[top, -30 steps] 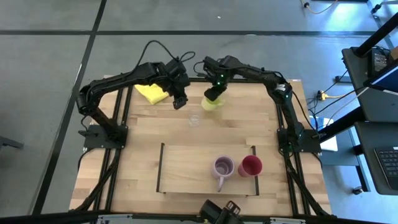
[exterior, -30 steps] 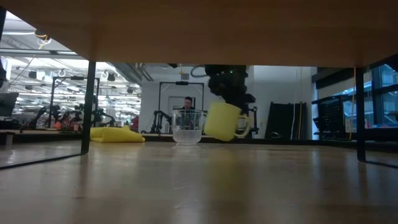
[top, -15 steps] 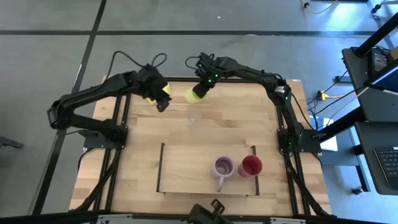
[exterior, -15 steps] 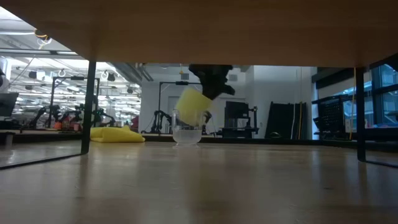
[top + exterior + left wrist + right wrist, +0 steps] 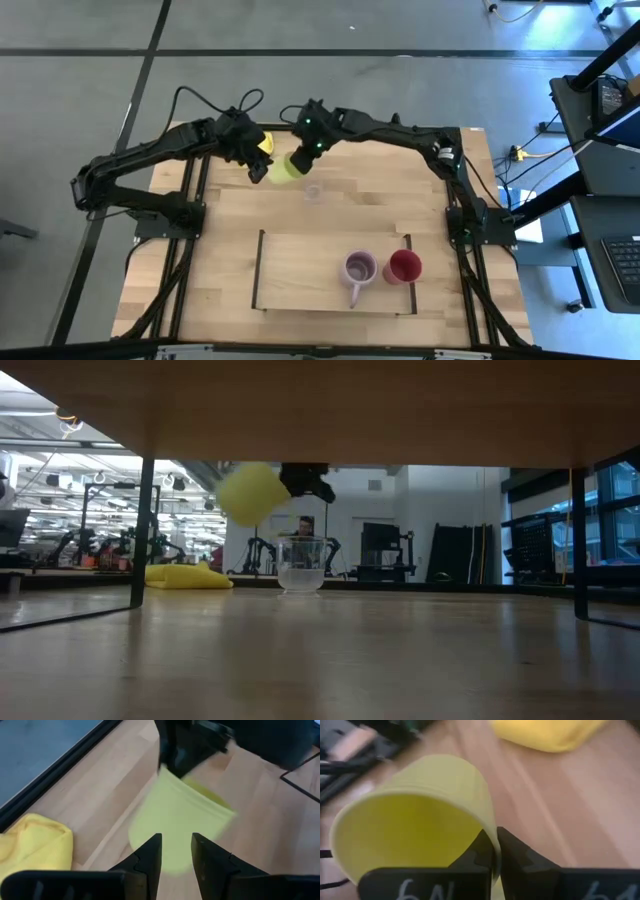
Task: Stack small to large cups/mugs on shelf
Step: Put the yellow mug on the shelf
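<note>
My right gripper [image 5: 303, 150] is shut on the yellow-green mug [image 5: 284, 166], held in the air over the table's far part; the mug also shows in the low view [image 5: 250, 492]. My left gripper [image 5: 259, 168] is open, its fingers [image 5: 150, 856] right at the mug's base [image 5: 170, 827]. The tiny clear glass [image 5: 314, 192] stands on its base on the table. The purple mug [image 5: 358, 268] and the red cup [image 5: 403, 267] stand on the shelf [image 5: 300, 275]. My right gripper pinches the mug's wall at the rim [image 5: 489, 832], one finger inside the mouth and one outside. The mug is lifted clear and tipped on its side, mouth toward my gripper, base toward the table's left. My left gripper: I cannot tell whether its fingers touch the mug's base.
A yellow cloth [image 5: 188, 575] lies at the far left of the table, partly under my left arm; it also shows in the left wrist view [image 5: 35, 842]. The shelf's left half is bare wood. Black frame posts [image 5: 143, 530] stand at the table's sides.
My right gripper has carried the yellow-green mug toward the table's left edge and up, past the clear glass, tipping it from near upright onto its side. My left gripper has drawn back toward the table's left edge and now faces the mug's base.
</note>
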Action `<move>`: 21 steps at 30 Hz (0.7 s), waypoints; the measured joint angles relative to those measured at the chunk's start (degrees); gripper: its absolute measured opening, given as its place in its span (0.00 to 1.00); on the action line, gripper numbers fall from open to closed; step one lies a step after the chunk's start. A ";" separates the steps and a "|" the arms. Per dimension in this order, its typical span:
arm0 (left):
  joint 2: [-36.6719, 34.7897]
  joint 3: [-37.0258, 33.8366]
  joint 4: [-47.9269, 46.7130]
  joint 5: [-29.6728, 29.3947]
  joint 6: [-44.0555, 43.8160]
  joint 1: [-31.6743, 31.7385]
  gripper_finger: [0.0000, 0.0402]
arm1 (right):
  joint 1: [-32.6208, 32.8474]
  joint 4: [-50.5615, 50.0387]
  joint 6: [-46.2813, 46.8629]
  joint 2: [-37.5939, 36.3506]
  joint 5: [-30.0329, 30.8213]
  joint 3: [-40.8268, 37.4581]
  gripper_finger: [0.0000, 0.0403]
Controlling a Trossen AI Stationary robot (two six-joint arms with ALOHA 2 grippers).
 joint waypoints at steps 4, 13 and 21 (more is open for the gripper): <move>-0.02 0.00 -0.11 -0.18 0.10 -0.12 0.25 | 2.24 3.24 4.66 0.00 -3.49 0.07 0.04; 0.04 0.00 -0.04 -1.92 0.22 -0.10 0.25 | 5.95 2.45 12.68 0.04 -4.47 0.07 0.04; 0.04 0.00 -0.52 4.77 0.22 -0.10 0.25 | 6.44 -4.30 12.75 0.04 4.28 0.07 0.04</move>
